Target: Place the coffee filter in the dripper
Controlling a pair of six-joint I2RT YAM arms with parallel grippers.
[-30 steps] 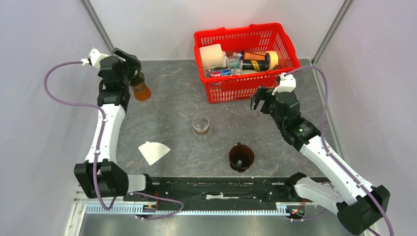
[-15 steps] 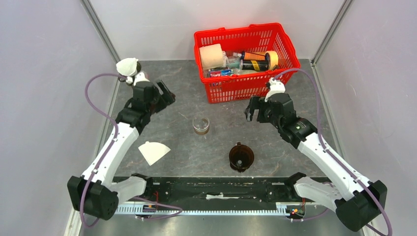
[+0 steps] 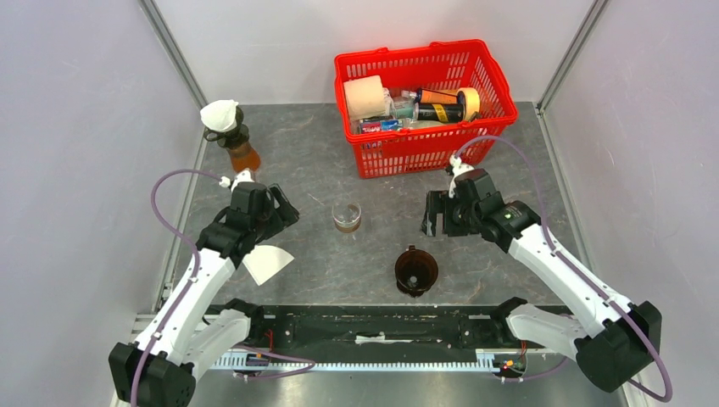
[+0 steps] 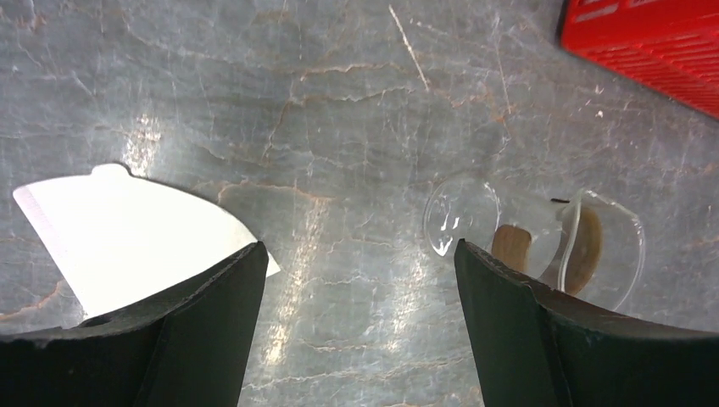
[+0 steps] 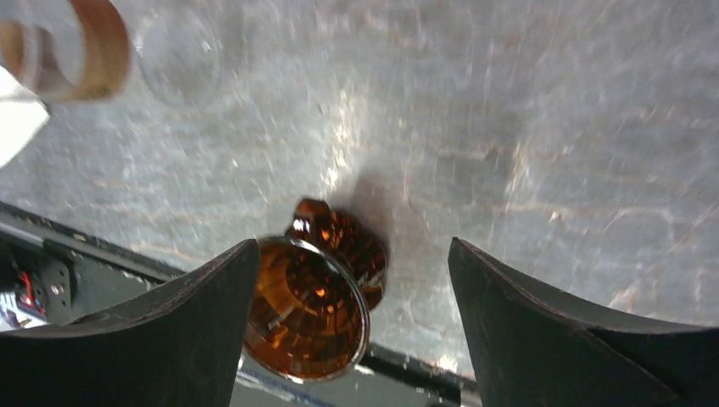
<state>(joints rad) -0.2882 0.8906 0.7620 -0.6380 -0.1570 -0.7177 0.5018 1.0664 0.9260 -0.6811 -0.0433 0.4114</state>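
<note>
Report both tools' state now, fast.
Left tool: open, holding nothing, near the coffee filter.
Right tool: open, holding nothing, near the brown cup.

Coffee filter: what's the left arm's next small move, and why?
Probably shift the left hand sideways over the coffee filter and lower it. The hand is open and empty; the filter lies flat off to one finger's side, not between them, and the dripper already holds a filter.

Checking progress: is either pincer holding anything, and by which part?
Nothing is held. The left pincer hangs open near the flat coffee filter, the right pincer open near the brown cup.
</note>
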